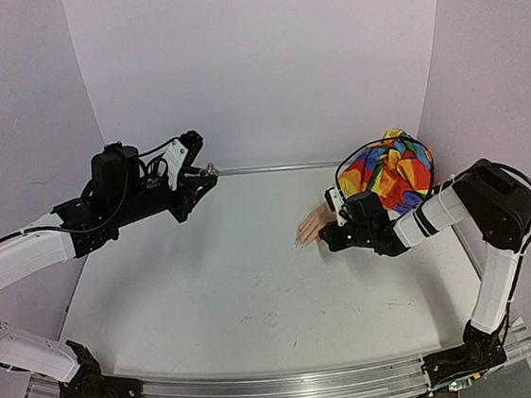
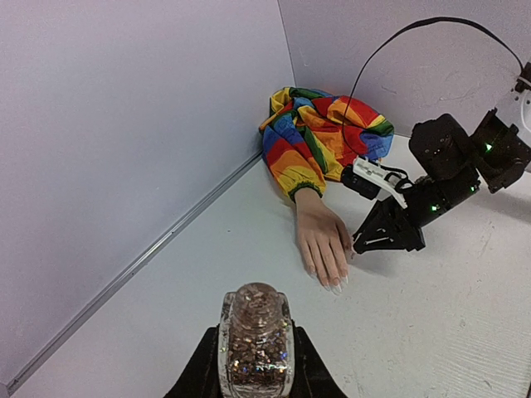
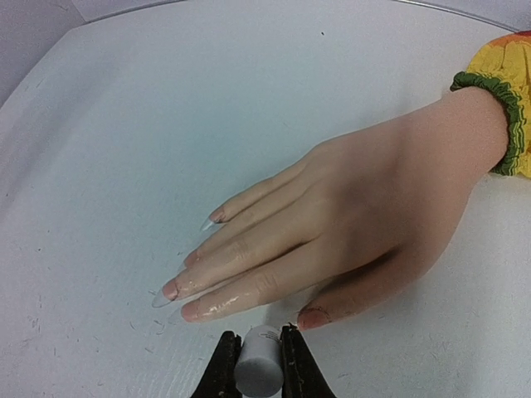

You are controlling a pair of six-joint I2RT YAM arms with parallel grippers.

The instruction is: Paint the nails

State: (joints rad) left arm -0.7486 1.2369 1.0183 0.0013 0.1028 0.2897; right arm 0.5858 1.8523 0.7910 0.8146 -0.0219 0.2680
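The peach mannequin hand [image 1: 312, 224] lies palm down on the table, its rainbow sleeve [image 1: 391, 171] bunched at the back right. Its long pale nails [image 3: 163, 297] point left in the right wrist view; the hand also shows in the left wrist view [image 2: 323, 240]. My right gripper [image 3: 258, 352] is shut on a small white cap [image 3: 259, 365], held low right beside the thumb tip [image 3: 314, 317]; any brush under it is hidden. My left gripper [image 2: 255, 352] is shut on a glittery pinkish polish bottle [image 2: 255, 332], capless, held up at the far left [image 1: 208, 174], well away from the hand.
The white table [image 1: 227, 288] is bounded by a back wall with a metal strip [image 1: 272, 169] and side walls. The right arm [image 1: 456, 203] reaches over beside the sleeve. A cable [image 2: 398, 41] loops above the sleeve.
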